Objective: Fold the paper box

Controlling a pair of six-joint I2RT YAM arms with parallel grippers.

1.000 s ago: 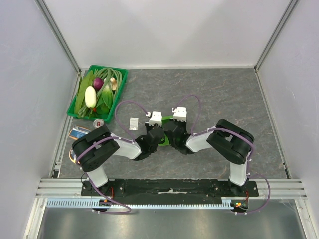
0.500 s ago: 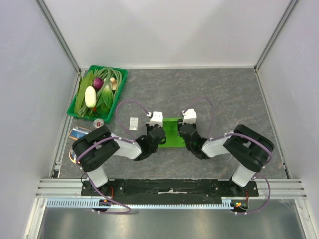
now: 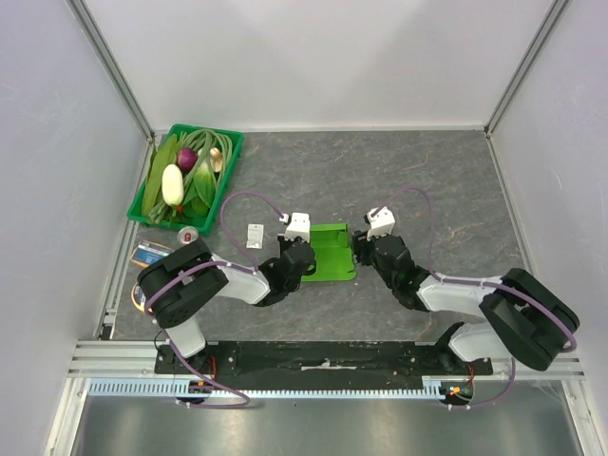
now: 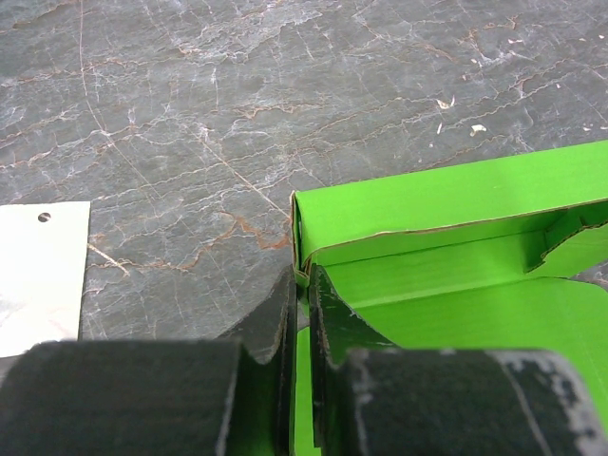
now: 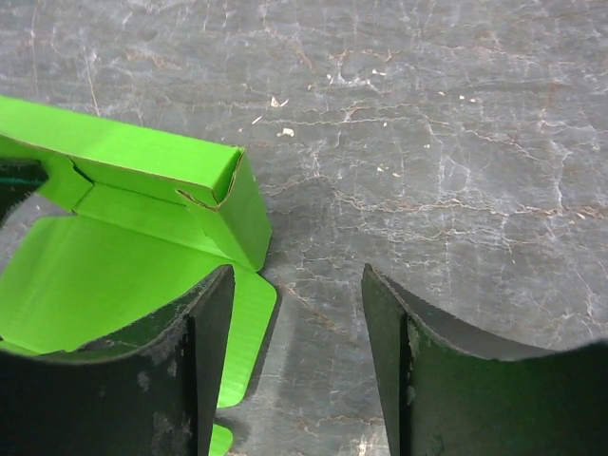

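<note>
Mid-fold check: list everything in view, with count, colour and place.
lime-green card paper box: one, bright green, table centre, partly folded
green plastic crate: one, green, far left
vegetables: several, white, purple, green, in the crate
small white card: one, white, left of the box
small round red-and-white item: one, by the crate's near end
blue-and-orange packet: one, left edge
grey stone-pattern table: one
left hand: black, shut on the box's edge
right hand: black, open, beside the box
</note>
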